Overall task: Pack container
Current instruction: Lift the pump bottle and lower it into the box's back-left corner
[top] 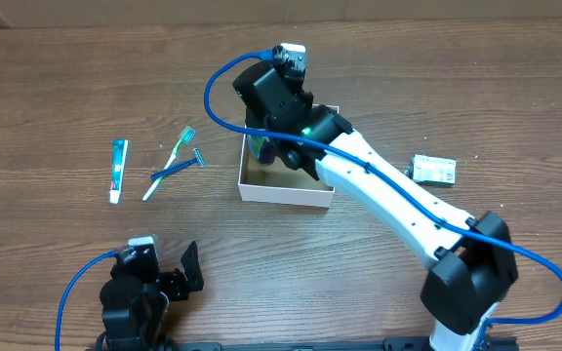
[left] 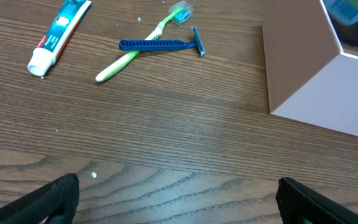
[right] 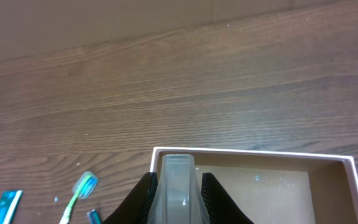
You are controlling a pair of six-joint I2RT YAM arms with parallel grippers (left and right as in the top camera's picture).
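Note:
The container (top: 286, 190), a shallow white box with a brown floor, sits at the table's middle. It also shows in the left wrist view (left: 309, 81) and the right wrist view (right: 272, 186). My right gripper (top: 264, 153) hangs over the box's left part, shut on a translucent bottle (right: 179, 199) with bluish contents (top: 257, 148). In the right wrist view the fingers (right: 178, 180) clamp the bottle just inside the box's left wall. My left gripper (top: 179, 273) is open and empty near the front edge; in its own view the jaws (left: 179, 199) hover over bare wood.
A toothpaste tube (top: 117, 170), a green toothbrush (top: 169, 163) and a blue razor (top: 177, 169) lie left of the box. A small white-and-green carton (top: 433, 170) lies to the right of it. My right arm stretches across the table's right half.

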